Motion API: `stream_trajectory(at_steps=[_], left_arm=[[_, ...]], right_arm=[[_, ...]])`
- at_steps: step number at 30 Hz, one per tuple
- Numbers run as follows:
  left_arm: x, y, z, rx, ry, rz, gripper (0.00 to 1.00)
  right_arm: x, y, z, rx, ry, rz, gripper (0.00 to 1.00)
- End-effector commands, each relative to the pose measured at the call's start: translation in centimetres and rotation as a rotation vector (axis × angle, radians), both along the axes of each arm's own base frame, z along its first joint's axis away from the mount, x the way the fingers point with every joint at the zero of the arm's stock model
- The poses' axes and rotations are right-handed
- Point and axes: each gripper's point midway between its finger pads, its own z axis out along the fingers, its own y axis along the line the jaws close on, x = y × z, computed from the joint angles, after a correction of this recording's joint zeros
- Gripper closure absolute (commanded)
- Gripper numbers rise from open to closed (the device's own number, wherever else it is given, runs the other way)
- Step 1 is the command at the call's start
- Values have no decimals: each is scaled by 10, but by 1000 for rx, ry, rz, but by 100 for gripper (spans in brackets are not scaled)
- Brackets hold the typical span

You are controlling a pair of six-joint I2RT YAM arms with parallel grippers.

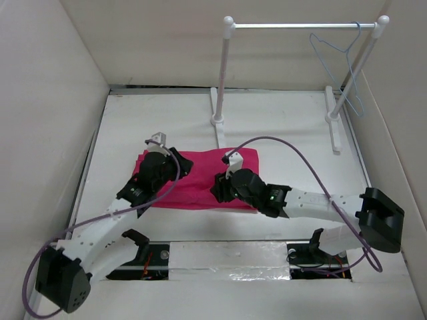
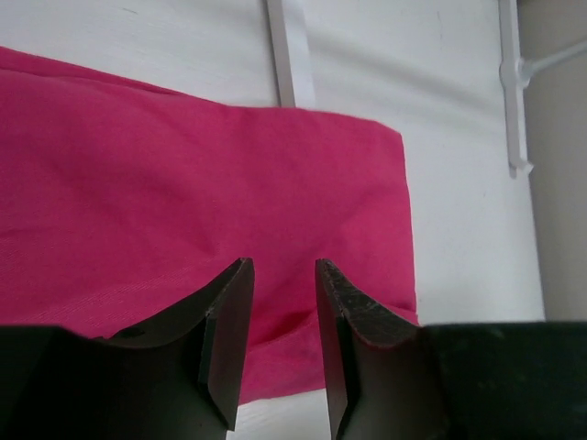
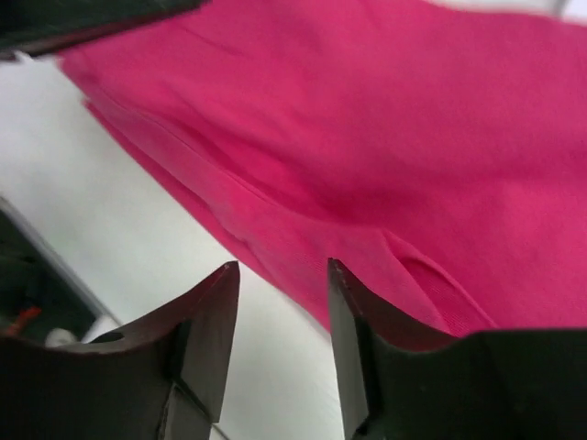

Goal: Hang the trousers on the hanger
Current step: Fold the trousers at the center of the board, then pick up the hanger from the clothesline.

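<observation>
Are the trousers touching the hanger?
Apart. Top external view shows the hanger hanging on the rack bar, the trousers lying on the table well away.

Trousers (image 1: 200, 181): soft woven cloth, matt, fine grain.
Hanger (image 1: 349, 52): thin wire, smooth pale-blue coating.
Rack (image 1: 223, 73): smooth white posts, plastic-looking; bar (image 1: 300, 26): glossy silver metal.
Fingers (image 2: 225, 339): black plastic, matt, inner edges scuffed and rough.
Table (image 1: 287, 127): white, matt, smooth.
Cable (image 1: 273, 139): smooth purple sheath, slight sheen.
</observation>
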Motion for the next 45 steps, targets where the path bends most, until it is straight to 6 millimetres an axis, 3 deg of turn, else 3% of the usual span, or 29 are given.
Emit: stream_trajectory(at_steps=[1, 2, 6, 11, 15, 20, 24, 25, 27, 28, 29, 31, 32, 33, 34, 35, 36, 38, 40, 41, 43, 44, 45], left_arm=[[12, -42, 30, -81, -103, -80, 70], [15, -48, 30, -82, -111, -82, 72], [12, -67, 9, -49, -65, -106, 82], [-8, -72, -12, 1, -39, -138, 86], [-37, -93, -22, 2, -31, -221, 87], [-53, -110, -31, 29, -30, -245, 87], [-56, -118, -31, 42, -48, -254, 87], [-55, -119, -30, 42, -55, -253, 87], [-54, -122, -25, 35, -79, -264, 88], [-54, -123, -24, 32, -86, -271, 89], [-56, -128, -19, 29, -107, -294, 89], [-55, -131, -17, 33, -125, -313, 94], [-54, -135, -11, 29, -142, -326, 97], [-53, -137, -10, 53, -155, -340, 100], [-54, -141, -9, 59, -162, -356, 100], [-52, -143, -2, 55, -181, -359, 100], [-51, -144, 1, 64, -200, -366, 100], [-54, -147, 7, 54, -235, -386, 100], [-56, -146, 13, 57, -276, -409, 100], [-57, -145, 11, 58, -291, -412, 100], [-62, -143, 16, 53, -320, -428, 100], [-62, -142, 15, 66, -330, -432, 100], [-63, -141, 17, 66, -339, -436, 100]], right_arm=[[5, -4, -13, -15, 12, 30, 49], [4, -1, -12, -23, 18, 43, 52], [10, -7, -44, -93, 64, 0, 74], [42, -31, -83, -127, 105, -122, 95], [73, -39, -94, -144, 96, -157, 100], [79, -29, -79, -144, 64, -118, 95], [82, -55, -38, -135, 14, -165, 83], [81, -60, -4, -76, -34, -159, 81], [89, -84, 30, -50, -89, -179, 76], [87, -94, 65, 9, -148, -172, 75], [101, -118, 84, 9, -195, -222, 78], [113, -155, 121, 13, -251, -307, 98], [117, -176, 142, 22, -289, -358, 100], [133, -216, 154, -7, -313, -464, 100], [139, -236, 180, 8, -361, -521, 100], [145, -256, 191, 4, -381, -575, 100], [155, -295, 201, -11, -395, -689, 100], [164, -323, 225, 10, -424, -741, 99], [177, -355, 228, -15, -421, -803, 86], [180, -365, 243, -14, -447, -826, 60], [194, -380, 243, -49, -448, -831, 35], [198, -391, 252, -55, -468, -833, 24], [203, -395, 248, -67, -451, -826, 23]])
